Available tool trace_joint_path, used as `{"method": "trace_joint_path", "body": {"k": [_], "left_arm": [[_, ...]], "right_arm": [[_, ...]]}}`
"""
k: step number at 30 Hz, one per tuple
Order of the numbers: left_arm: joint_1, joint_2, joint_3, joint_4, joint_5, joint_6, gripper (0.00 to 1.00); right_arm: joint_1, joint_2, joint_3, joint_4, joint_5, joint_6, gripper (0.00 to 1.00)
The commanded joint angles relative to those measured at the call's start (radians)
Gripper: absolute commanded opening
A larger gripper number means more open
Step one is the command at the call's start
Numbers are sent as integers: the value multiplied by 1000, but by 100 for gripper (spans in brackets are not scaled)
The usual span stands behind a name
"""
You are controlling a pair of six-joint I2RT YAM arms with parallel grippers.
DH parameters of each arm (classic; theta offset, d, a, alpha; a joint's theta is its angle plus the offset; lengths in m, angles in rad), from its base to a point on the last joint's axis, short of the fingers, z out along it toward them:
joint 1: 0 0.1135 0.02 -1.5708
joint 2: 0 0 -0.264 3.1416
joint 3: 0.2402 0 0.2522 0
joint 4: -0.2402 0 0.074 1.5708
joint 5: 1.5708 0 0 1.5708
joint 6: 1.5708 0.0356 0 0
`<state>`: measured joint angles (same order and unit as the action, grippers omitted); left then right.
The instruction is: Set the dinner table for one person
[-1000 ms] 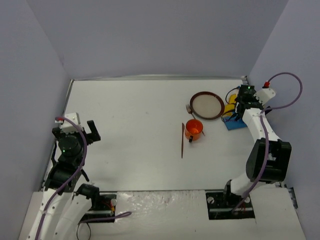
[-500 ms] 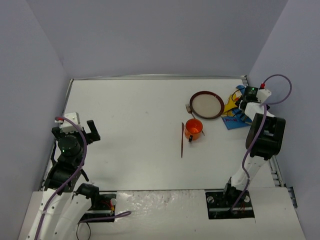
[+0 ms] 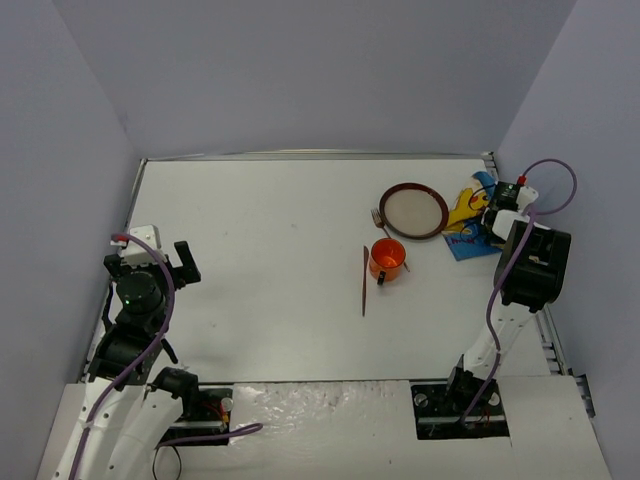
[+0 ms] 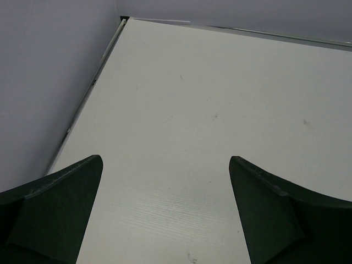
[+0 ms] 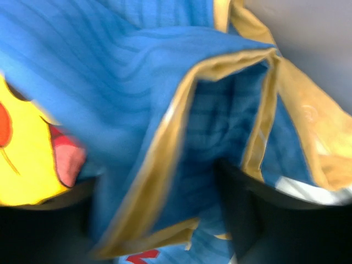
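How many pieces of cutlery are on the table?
2: a fork at the left edge of the plate; a brown utensil left of the orange cup. Others may hide under the blue cloth.

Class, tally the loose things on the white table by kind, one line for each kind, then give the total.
Plate: 1
Mug: 1
Fork: 1
Thin brown stick: 1
Blue cloth mat: 1
Total: 5

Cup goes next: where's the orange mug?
Top view: the orange mug stands right of centre on the table, just in front of the plate, a brown stick to its left.
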<state>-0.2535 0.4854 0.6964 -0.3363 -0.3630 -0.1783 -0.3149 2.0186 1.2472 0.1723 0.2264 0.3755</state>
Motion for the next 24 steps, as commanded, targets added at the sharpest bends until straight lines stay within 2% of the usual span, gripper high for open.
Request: {"method": "trace_joint_path", "body": {"k": [1, 5, 7, 12, 20, 24], "left_arm": [[-5, 12, 36, 53, -8, 20, 97], [-6, 12, 36, 52, -7, 20, 97], [-6, 12, 35, 52, -6, 20, 97], [-6, 13, 37, 55, -2, 20, 97], [-6, 15, 38, 50, 5, 14, 97], [-6, 13, 40, 48, 6, 13, 97]], "right_arm": [[-7, 6, 6, 60, -62, -30, 36], [-7, -21, 3, 67, -62, -46, 8], [-7, -44, 3, 68, -57, -55, 1], [37, -180, 16, 68, 16, -80, 0], [265, -363, 178, 71, 234, -245, 0], [446, -397, 284, 134, 314, -351, 0]]}}
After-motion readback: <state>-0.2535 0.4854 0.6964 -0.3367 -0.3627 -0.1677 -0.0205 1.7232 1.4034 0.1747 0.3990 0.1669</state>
